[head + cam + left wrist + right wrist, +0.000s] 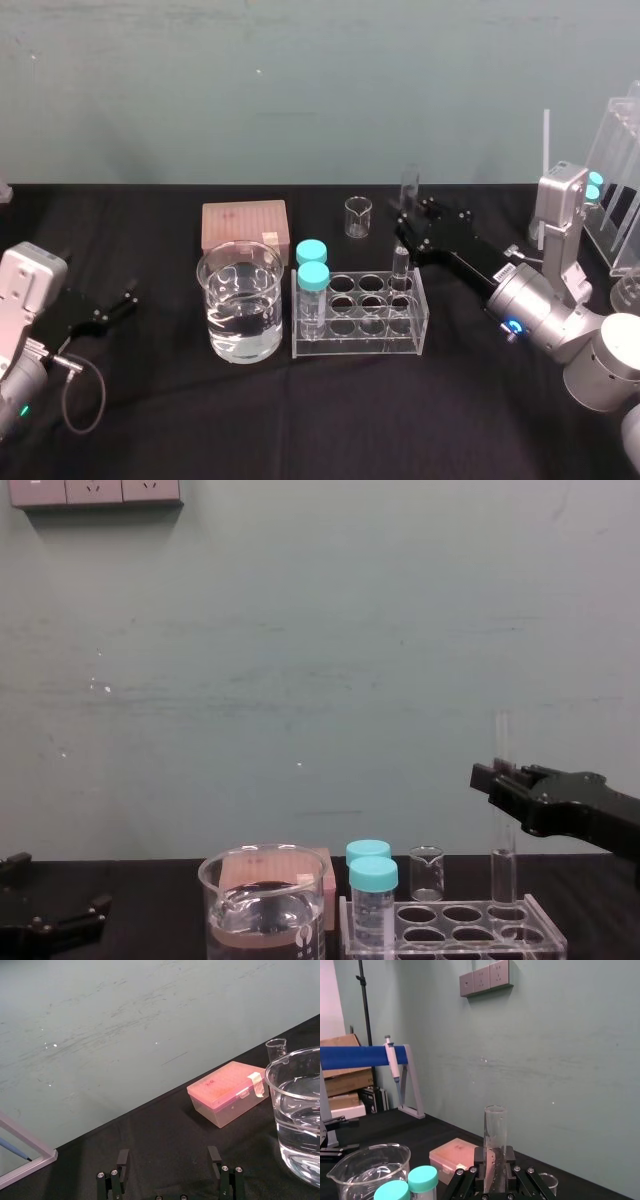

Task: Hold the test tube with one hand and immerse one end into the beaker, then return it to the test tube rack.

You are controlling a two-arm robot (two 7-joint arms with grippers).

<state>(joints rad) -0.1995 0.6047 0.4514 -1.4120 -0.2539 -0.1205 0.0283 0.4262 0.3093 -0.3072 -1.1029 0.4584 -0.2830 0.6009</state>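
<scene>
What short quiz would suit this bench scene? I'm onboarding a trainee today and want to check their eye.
1. True or false: the right gripper grips the test tube upright at the back right corner of the test tube rack.
2. How many teal-capped vials stand in the rack? A one, B two, C four.
3. Fill in: the open left gripper rests on the ___ side of the beaker.
Key: 1 true; 2 B; 3 left.

- You have soft, even light across the wall (300, 80).
- Glints sit on your beaker (205, 290) and its liquid (240, 320).
- The black table (150, 430) hides shadows.
</scene>
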